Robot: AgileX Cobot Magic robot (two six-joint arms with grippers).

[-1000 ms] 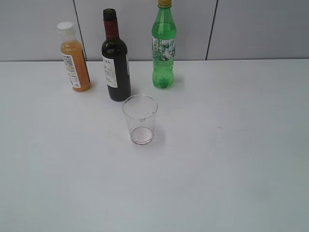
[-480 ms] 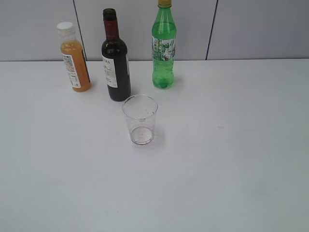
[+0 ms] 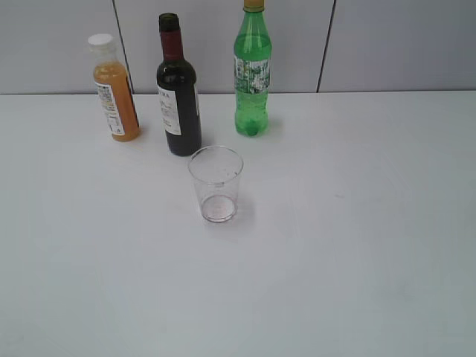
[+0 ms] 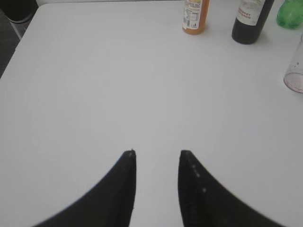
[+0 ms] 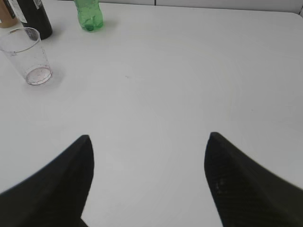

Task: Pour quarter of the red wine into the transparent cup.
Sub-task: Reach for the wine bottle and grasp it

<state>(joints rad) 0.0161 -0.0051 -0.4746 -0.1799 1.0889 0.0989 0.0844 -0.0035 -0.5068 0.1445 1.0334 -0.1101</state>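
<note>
The red wine bottle (image 3: pixel 178 97), dark glass with a maroon foil neck and a white label, stands upright at the back of the white table. The transparent cup (image 3: pixel 216 184) stands upright just in front of it, with faint reddish residue at its bottom. In the left wrist view the wine bottle (image 4: pixel 251 21) and the cup (image 4: pixel 296 71) are far off at the upper right; my left gripper (image 4: pixel 157 153) is open and empty. In the right wrist view the cup (image 5: pixel 26 56) and the wine bottle (image 5: pixel 38 19) are at the upper left; my right gripper (image 5: pixel 149 137) is wide open and empty. Neither gripper shows in the exterior view.
An orange juice bottle (image 3: pixel 115 89) with a white cap stands left of the wine. A green soda bottle (image 3: pixel 253 71) stands to its right. A grey panelled wall runs behind them. The table's left edge (image 4: pixel 19 42) shows in the left wrist view.
</note>
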